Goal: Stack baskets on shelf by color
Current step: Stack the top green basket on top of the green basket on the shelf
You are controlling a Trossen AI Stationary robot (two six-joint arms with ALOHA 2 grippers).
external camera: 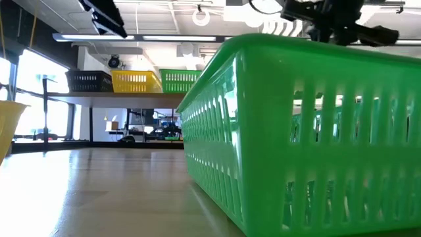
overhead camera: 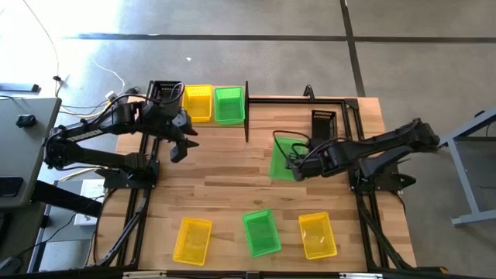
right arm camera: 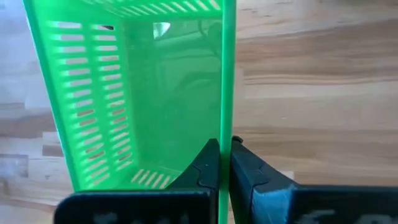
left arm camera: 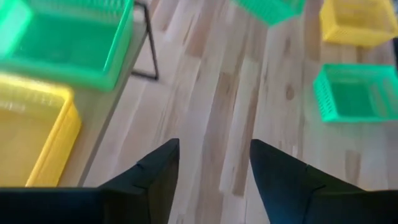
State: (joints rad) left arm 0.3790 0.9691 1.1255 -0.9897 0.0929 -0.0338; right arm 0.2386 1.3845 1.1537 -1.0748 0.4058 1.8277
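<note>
The shelf [overhead camera: 203, 122] stands at the table's far left and carries a black basket [overhead camera: 164, 94], a yellow basket [overhead camera: 198, 102] and a green basket [overhead camera: 229, 105] side by side. My left gripper [left arm camera: 214, 146] is open and hovers over bare wood just in front of the shelf [overhead camera: 180, 149]. My right gripper [right arm camera: 225, 146] is right of centre, shut on a second green basket [overhead camera: 283, 159]. Another black basket [overhead camera: 323, 124] rests on the table beyond it. My right gripper pinches one side wall of the green basket at its rim [right arm camera: 226, 118], with one finger inside the basket and one outside. The fingers come from the table's right side. The basket sits tilted in the hold, its open side turned toward the wrist camera; whether any part rests on the wood I cannot tell.
Along the near edge lie a yellow basket [overhead camera: 192, 240], a green basket [overhead camera: 261, 232] and a yellow basket [overhead camera: 317, 235]. That green one fills the low view [external camera: 309, 131]. Black frame rails run along the table's left and right sides. Bare wood lies mid-table.
</note>
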